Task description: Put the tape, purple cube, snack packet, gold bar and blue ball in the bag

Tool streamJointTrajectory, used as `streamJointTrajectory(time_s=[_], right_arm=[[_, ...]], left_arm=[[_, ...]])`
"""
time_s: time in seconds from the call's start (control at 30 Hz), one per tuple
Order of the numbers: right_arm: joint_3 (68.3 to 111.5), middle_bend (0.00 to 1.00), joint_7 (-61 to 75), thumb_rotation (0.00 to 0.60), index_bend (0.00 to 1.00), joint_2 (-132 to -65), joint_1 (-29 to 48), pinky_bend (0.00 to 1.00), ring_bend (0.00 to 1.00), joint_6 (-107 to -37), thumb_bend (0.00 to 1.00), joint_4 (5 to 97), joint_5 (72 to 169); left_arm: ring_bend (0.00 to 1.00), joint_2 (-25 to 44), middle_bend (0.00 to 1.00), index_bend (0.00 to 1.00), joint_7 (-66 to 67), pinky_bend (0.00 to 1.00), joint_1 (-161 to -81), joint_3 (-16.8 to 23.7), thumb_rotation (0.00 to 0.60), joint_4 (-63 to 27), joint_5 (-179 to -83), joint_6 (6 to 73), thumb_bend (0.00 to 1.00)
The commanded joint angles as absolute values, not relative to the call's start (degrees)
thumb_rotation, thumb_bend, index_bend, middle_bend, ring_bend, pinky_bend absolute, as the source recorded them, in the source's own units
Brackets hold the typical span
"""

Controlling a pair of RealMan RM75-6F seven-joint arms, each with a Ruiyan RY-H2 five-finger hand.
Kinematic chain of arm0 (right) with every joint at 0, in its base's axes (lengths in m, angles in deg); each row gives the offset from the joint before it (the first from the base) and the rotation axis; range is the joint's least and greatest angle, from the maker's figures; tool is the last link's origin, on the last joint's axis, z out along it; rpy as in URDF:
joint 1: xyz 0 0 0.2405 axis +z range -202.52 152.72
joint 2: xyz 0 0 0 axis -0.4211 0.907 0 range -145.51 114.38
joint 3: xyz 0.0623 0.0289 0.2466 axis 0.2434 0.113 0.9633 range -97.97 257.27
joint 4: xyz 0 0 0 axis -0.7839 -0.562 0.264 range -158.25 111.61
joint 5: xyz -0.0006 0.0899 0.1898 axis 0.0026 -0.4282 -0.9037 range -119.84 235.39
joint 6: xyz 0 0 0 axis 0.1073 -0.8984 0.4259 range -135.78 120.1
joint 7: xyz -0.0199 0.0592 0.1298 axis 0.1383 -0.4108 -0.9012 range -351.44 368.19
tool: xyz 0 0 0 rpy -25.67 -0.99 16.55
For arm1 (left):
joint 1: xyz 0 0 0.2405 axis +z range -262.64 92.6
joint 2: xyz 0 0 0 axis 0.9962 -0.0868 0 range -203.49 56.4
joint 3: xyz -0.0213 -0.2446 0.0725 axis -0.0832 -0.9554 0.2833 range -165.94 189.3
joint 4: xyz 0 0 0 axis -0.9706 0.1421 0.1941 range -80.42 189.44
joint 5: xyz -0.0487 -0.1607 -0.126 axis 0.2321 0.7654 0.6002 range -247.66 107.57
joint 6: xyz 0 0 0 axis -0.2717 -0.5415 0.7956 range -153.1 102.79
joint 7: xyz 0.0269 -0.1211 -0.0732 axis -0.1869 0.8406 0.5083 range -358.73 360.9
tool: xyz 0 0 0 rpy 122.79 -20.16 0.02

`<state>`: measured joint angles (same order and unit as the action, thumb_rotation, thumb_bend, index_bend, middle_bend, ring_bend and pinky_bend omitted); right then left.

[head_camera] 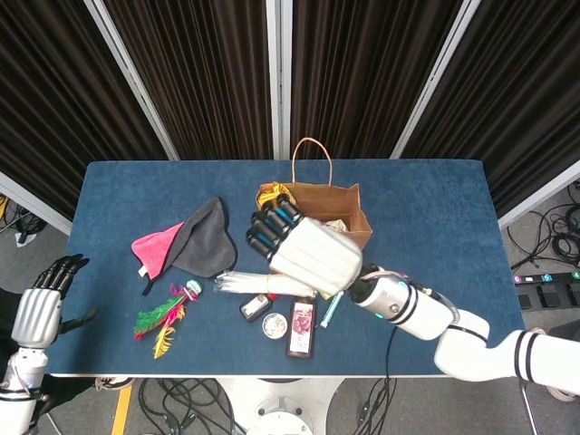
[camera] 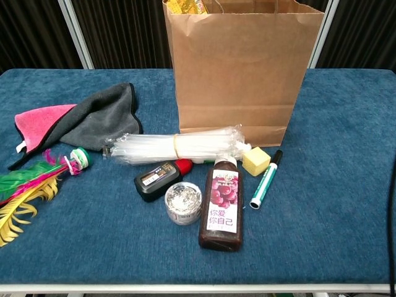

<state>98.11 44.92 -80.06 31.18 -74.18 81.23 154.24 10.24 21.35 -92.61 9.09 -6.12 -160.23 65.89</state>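
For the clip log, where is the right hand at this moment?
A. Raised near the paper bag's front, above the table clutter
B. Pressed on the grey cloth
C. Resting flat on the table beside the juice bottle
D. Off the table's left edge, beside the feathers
A: in the head view the right hand is raised by the paper bag, and the chest view shows no hand on the table.

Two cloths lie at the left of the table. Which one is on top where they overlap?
The grey cloth is on top: its dark edge runs over the pink cloth, which sticks out from under it on the side away from the bag.
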Motion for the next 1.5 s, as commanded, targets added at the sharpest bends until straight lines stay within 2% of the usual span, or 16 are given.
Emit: streamJointTrajectory(time_s=[0.03,0.27,0.5,0.7,0.83,0.87,0.97,1.07,1.3,1.4,1.5], right_arm=[[97.17,0.49,43.49,0.6,0.56,-77.32,26.82,0.42,0.36,-76.38,0.07,80.83,150.95],[95.6,0.49,37.99,0.6,0.56,-78.97,23.51,0.42,0.36,-76.47,0.07,73.94,145.67],[95.42,0.47,31.75,0.6,0.56,-81.99,24.67,0.42,0.36,-73.88,0.07,68.47,144.43],[95.07,0.47,30.97,0.6,0.52,-83.37,25.42,0.42,0.33,-72.38,0.04,66.82,144.11],[94.74,0.38,31.84,0.6,0.34,-83.74,25.39,0.35,0.21,-70.77,0.0,67.15,142.28],[94.77,0.32,31.94,0.6,0.26,-83.95,25.45,0.32,0.15,-70.4,0.0,67.22,141.74],[95.03,0.18,31.98,0.6,0.13,-85.12,25.75,0.23,0.03,-70.18,0.0,67.09,140.89],[95.36,0.11,31.13,0.6,0.06,-86.17,26.01,0.19,0.0,-70.88,0.0,66.73,141.26],[96.87,0.09,29.2,0.6,0.03,-85.12,24.76,0.17,0.0,-75.83,0.0,67.95,143.28],[97.87,0.09,30.24,0.6,0.03,-81.65,22.1,0.17,0.0,-80.94,0.0,71.63,144.98],[97.05,0.09,32.35,0.6,0.03,-75.97,15.59,0.17,0.0,-89.62,0.0,78.6,148.47]], left_arm=[[0.16,10.36,0.26,0.22,21.37,0.25,-92.81,9.15,0.6,-6.27,-160.35,65.69,0.23],[0.16,10.82,0.26,0.22,20.86,0.25,-93.1,9.55,0.6,-6.34,-160.83,65.5,0.23],[0.16,10.63,0.26,0.22,20.6,0.25,-93.19,9.37,0.6,-6.46,-160.31,65.09,0.23],[0.16,10.59,0.26,0.22,20.39,0.25,-93.35,9.32,0.6,-6.42,-160.4,65.17,0.23],[0.16,10.66,0.26,0.22,20.52,0.25,-93.24,9.53,0.6,-6.13,-160.38,65.11,0.23],[0.16,10.67,0.26,0.22,20.58,0.25,-93.21,9.53,0.6,-6.08,-160.37,65.17,0.22],[0.16,10.79,0.26,0.22,20.67,0.25,-93.18,9.41,0.6,-5.83,-160.21,65.23,0.23],[0.16,10.79,0.26,0.22,20.66,0.25,-93.18,9.41,0.6,-5.68,-160.23,65.34,0.22],[0.16,10.74,0.26,0.22,20.86,0.25,-93.39,9.32,0.6,-5.86,-160.19,65.18,0.22],[0.16,10.65,0.26,0.22,20.67,0.25,-93.54,9.39,0.6,-6.12,-160.42,65.19,0.22],[0.16,10.41,0.26,0.22,20.42,0.25,-93.62,9.44,0.6,-6.36,-160.46,65.06,0.23]])
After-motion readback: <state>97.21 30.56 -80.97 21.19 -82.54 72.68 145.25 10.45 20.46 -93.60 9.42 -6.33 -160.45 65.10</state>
